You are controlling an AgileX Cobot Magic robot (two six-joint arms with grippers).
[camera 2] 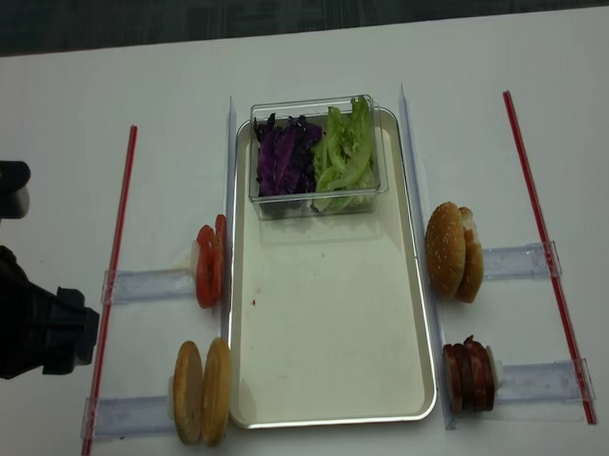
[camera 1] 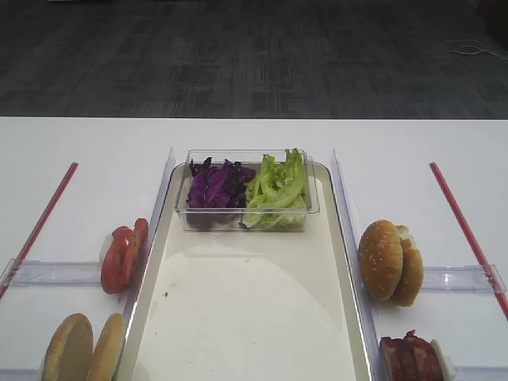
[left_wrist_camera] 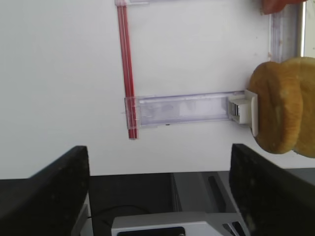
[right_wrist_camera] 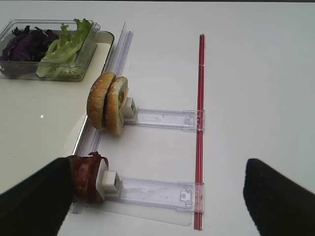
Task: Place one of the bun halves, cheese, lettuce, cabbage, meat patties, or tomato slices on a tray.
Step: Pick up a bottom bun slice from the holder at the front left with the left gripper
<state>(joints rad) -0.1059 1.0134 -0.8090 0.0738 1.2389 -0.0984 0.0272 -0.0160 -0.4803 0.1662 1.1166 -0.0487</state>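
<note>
Item: plain bun halves [left_wrist_camera: 280, 105], upright in holder for pinching. My left claw [left_wrist_camera: 160, 191]: released, short of them.

A: Is it bright?
B: Yes, bright and even on the white table [camera 1: 238, 139]. The tray [camera 2: 328, 327] shines with soft glare.
A: Any blur?
B: The dark fingers [left_wrist_camera: 44, 196] look fuzzy up close.

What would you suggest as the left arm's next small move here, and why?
Probably ease the left gripper toward the plain bun halves, keeping the jaws wide. The wrist view shows its open fingers holding nothing, with the buns standing on edge ahead and off to one side, not between them. The tray has bare room below the clear box.
</note>
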